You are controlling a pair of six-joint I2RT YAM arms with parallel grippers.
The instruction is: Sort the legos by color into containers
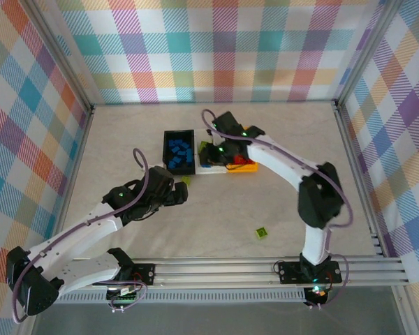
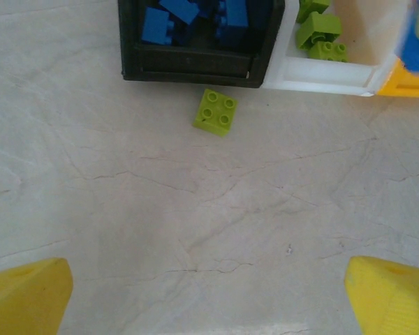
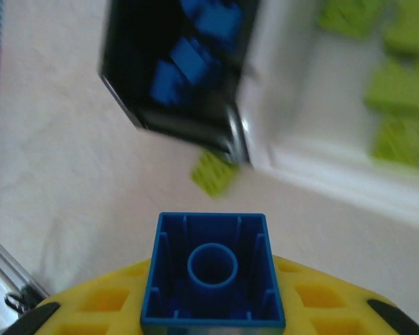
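Pinching a blue lego (image 3: 211, 269) in the right gripper (image 1: 222, 153), hollow underside facing the wrist cam, close by the black bin (image 2: 195, 70) of blues and the white bin (image 2: 321, 75) of greens. Hanging the left gripper (image 2: 209, 300) spread wide over the table, near a loose lime lego (image 2: 216, 112) just beside the black bin's front wall.

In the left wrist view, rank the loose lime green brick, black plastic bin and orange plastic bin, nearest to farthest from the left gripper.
From the left gripper:
1. Loose lime green brick, on the table straight ahead.
2. Black plastic bin, just behind it.
3. Orange plastic bin, far right.
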